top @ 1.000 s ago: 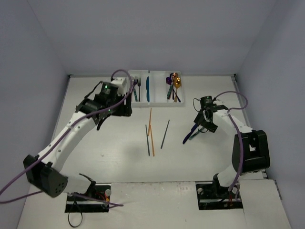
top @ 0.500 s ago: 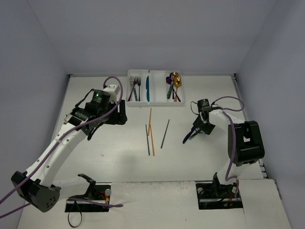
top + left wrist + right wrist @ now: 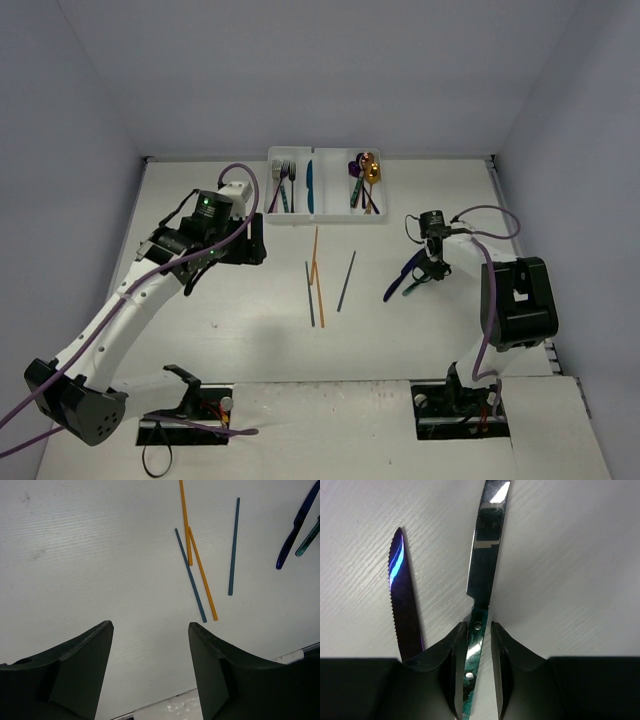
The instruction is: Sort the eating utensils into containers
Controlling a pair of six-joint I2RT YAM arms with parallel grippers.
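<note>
Right hand: low on the desk, fingers closely flanking the handle of the teal-handled knife; whether they pinch it cannot be told.
Teal-handled knife: flat on the desk, handle between the right hand's fingers, blade pointing away past the fingertips.
Purple knife: just outside one right-hand finger, apart from the teal-handled knife.
Left hand: open, nothing between its fingers, above bare desk.
Chopsticks: two orange and two blue, on the desk ahead of the left hand's fingertips.
Tray: well beyond both hands, with forks, a blue piece and purple and gold pieces in its compartments.
</note>
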